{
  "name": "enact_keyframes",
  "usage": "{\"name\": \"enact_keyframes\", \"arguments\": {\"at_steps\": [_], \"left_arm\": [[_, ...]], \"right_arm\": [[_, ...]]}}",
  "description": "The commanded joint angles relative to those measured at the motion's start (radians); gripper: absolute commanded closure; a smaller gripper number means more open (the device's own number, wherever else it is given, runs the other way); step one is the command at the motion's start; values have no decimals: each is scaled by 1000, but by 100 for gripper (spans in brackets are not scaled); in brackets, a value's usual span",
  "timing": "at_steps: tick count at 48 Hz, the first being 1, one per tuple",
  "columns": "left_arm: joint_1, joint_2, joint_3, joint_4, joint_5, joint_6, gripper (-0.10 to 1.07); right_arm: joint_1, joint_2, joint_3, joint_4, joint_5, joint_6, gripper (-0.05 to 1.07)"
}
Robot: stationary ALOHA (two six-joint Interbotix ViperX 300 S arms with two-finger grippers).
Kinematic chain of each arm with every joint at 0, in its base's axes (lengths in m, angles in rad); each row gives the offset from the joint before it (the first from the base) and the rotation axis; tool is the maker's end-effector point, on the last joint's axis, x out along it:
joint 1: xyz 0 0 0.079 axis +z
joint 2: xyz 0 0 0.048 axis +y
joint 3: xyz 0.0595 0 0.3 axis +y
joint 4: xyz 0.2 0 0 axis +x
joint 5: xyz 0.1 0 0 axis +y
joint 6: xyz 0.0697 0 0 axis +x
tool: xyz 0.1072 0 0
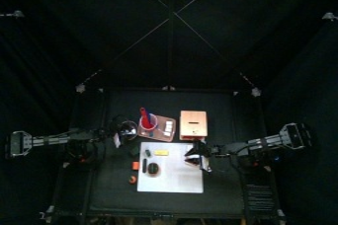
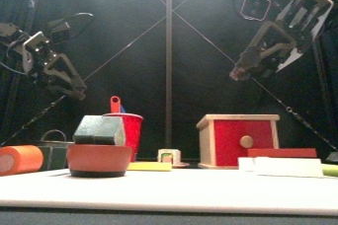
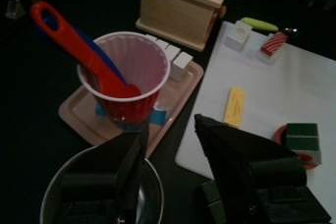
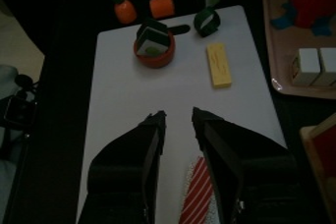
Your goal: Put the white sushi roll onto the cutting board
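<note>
Here, white sushi roll sits beyond left pincer.

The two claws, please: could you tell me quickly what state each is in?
Left claw: open, holding nothing.
Right claw: open, holding nothing.

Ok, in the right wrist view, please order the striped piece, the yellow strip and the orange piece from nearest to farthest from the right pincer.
1. The striped piece: directly under the right pincer.
2. The yellow strip: farther along the cutting board.
3. The orange piece: beyond the board's far end.
</note>
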Motion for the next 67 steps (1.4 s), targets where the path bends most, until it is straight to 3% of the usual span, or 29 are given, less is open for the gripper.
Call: {"name": "enact_keyframes", "arguments": {"at_steps": [1, 18, 25, 38, 46, 67], "left_arm": [[-25, 2, -8, 9, -11, -2, 17], [-140, 2, -6, 6, -92, -5, 17], [-149, 2, 2, 6, -130, -8, 17], [-149, 2, 6, -18, -141, -8, 17], [-147, 2, 6, -18, -143, -8, 17], [-147, 2, 6, -18, -141, -8, 18]], "right_arm": [[-6, 2, -29, -3, -23, -2, 32], [-23, 25, -75, 40, -2, 0, 32], [-43, 51, -130, 40, 28, 0, 32], [-127, 137, -285, 48, 213, 5, 32], [-210, 195, -413, 137, 325, 15, 32], [-345, 394, -681, 247, 434, 25, 32]]}}
